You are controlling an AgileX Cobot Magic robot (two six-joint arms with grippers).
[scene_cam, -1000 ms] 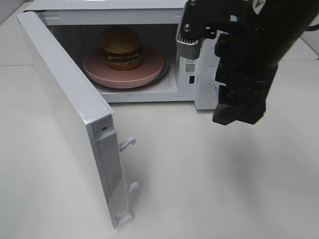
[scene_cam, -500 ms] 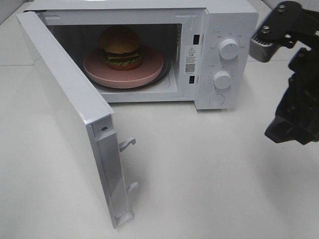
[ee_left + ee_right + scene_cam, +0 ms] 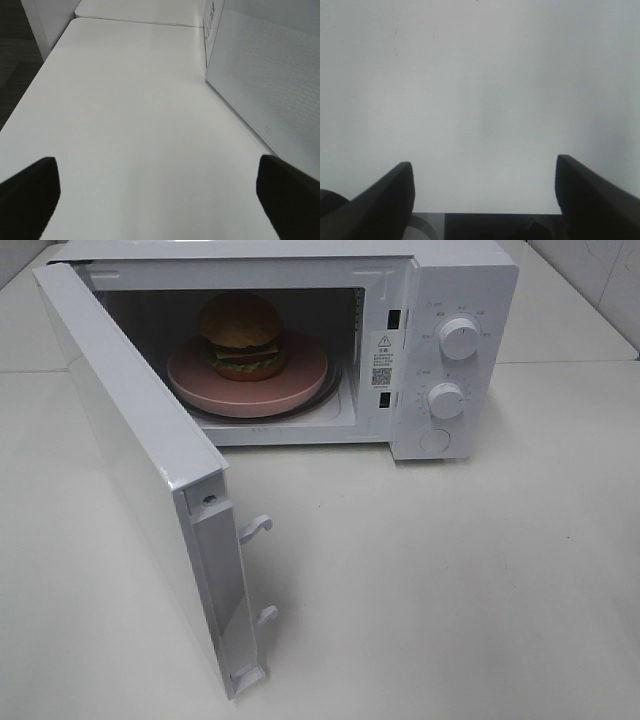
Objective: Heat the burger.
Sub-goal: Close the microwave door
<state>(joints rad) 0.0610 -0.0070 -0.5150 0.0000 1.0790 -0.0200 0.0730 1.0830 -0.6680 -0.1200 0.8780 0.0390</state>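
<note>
Inside the open white microwave oven (image 3: 465, 280), at the far side of the white table (image 3: 450, 590), the brown-bunned burger (image 3: 240, 335) is sitting on a round pink plate (image 3: 300, 380). The white hinged door (image 3: 130, 450) is standing swung out toward the near left.

The step in hand appears to be shutting that door. You are best pushing on its outer face close to the free edge carrying the two latch hooks (image 3: 256, 528). Be sweeping it round evenly until the hooks seat, and only then be turning one of the white round knobs (image 3: 446, 400) on the right panel.

The left gripper (image 3: 160, 187) is showing its black fingers spread wide and empty, beside a white mesh-dotted panel (image 3: 270, 75), probably the door's outer face. The right gripper (image 3: 483, 167) is likewise standing apart, holding nothing, over bare table.

Neither arm is appearing in the high view, so their places relative to the door are hard to judge. The knob markings are too small to read.
</note>
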